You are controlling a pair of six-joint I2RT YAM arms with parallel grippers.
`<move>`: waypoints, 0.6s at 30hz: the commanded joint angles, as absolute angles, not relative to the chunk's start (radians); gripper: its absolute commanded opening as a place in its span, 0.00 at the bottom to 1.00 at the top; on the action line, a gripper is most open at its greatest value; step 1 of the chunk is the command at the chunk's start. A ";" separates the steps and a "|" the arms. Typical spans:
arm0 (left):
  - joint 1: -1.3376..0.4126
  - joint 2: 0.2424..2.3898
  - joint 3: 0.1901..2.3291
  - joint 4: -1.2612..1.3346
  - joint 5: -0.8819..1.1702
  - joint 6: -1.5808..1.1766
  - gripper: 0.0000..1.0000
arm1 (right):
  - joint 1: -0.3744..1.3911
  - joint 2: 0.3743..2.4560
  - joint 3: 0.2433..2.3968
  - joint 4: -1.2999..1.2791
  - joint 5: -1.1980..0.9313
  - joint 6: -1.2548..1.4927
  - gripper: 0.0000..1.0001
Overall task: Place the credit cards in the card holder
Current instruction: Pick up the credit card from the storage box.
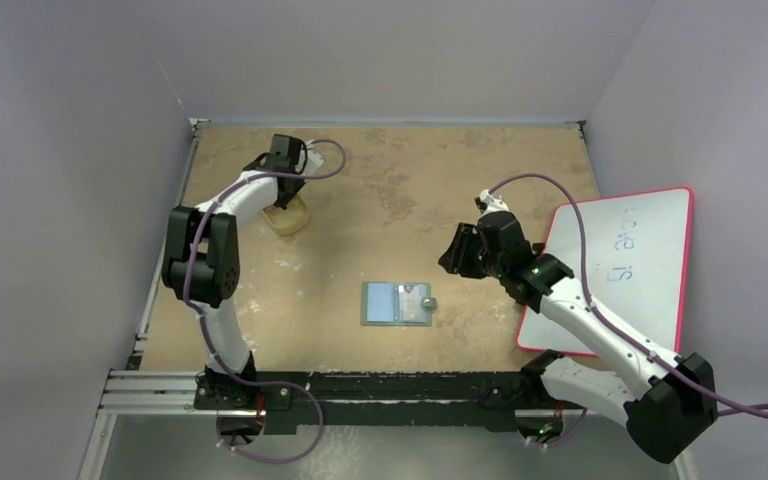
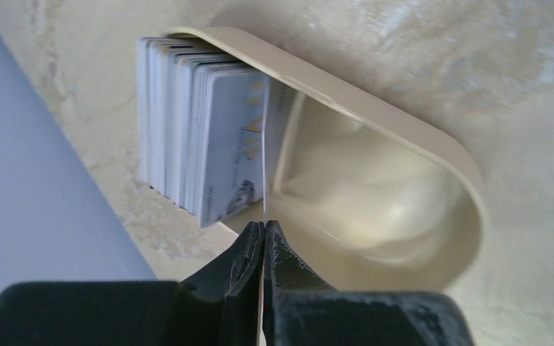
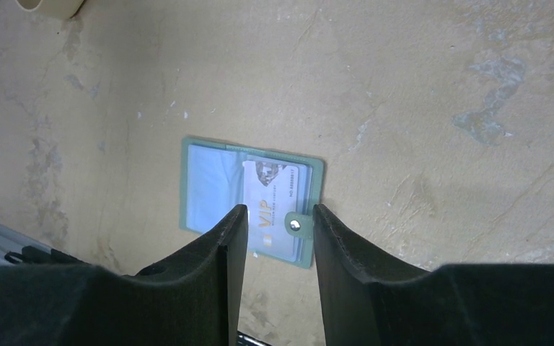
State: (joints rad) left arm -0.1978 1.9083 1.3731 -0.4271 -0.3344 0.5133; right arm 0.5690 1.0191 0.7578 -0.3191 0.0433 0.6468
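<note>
Card holder (image 1: 397, 303) lies open flat on table (image 1: 410, 170), just 6 o'clock of table centre, closest item to the arm bases. One VIP card (image 3: 270, 184) sits in its 3 o'clock clear pocket. The 9 o'clock pocket looks empty. Snap tab (image 3: 295, 225) sticks out at the 3 o'clock edge. R gripper (image 3: 278, 210) hovers above it, jaws spread, holding nothing, no contact. Whiteboard (image 1: 620, 260) at 3 o'clock, not involved.

Far end, 10 o'clock corner: tan tray (image 2: 332, 92) w/ the other credit cards (image 2: 180, 130) standing on edge, tight stack at one end. L gripper (image 2: 265, 225) has jaws pressed together on a single card (image 2: 264, 166), seen edge-on, just off the stack face.

Step in hand, my read: pull that card out, carry it to the holder. To do it well:
- Lift along the card's own plane so neighbours don't drag out or topple.
- Grip is only on an edge strip, so go slow. Card prob flexes and can pivot in the pads.
- Holder is soft and likely slides, so R arm should pin it first, on the spine or the filled half, not over the free pocket mouth.
- Feed the card in at a shallow angle.

View diffs:
- Overhead gives layout + arm spacing, but L arm hides most of the tray. No card or jaw state visible there.
- L wrist cam is the only proof of the pinch and of how many cards are left (many).
- R wrist cam shows pocket contents + VIP print. Overhead shows the card too, but not its print legibly.
</note>
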 commanded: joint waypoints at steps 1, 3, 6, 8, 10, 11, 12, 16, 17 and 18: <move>-0.192 1.814 1.412 -0.510 -0.200 0.439 0.00 | 0.567 1.031 0.809 -0.266 -0.011 0.638 0.41; -0.192 1.794 1.412 -0.530 -0.179 0.404 0.00 | 0.566 1.030 0.814 -0.259 -0.035 0.639 0.41; -0.192 1.749 1.399 -0.537 -0.162 0.339 0.00 | 0.567 1.010 0.828 -0.250 -0.034 0.655 0.41; -0.192 1.717 1.383 -0.527 -0.159 0.296 0.00 | 0.566 0.991 0.840 -0.249 -0.004 0.677 0.41; -0.191 1.685 1.366 -0.507 -0.159 0.248 0.00 | 0.566 0.962 0.849 -0.247 0.042 0.709 0.42; -0.192 1.673 1.365 -0.505 -0.145 0.217 0.00 | 0.566 0.941 0.849 -0.240 0.062 0.725 0.42; -0.192 1.660 1.364 -0.503 -0.122 0.191 0.00 | 0.566 0.919 0.846 -0.229 0.076 0.741 0.42; -0.192 1.612 1.354 -0.484 0.019 0.023 0.00 | 0.567 0.840 0.818 -0.157 0.069 0.789 0.43; -0.192 1.598 1.343 -0.469 0.082 -0.015 0.00 | 0.566 0.825 0.804 -0.127 0.047 0.799 0.43; -0.192 1.582 1.323 -0.445 0.156 -0.055 0.00 | 0.566 0.811 0.791 -0.102 0.020 0.811 0.43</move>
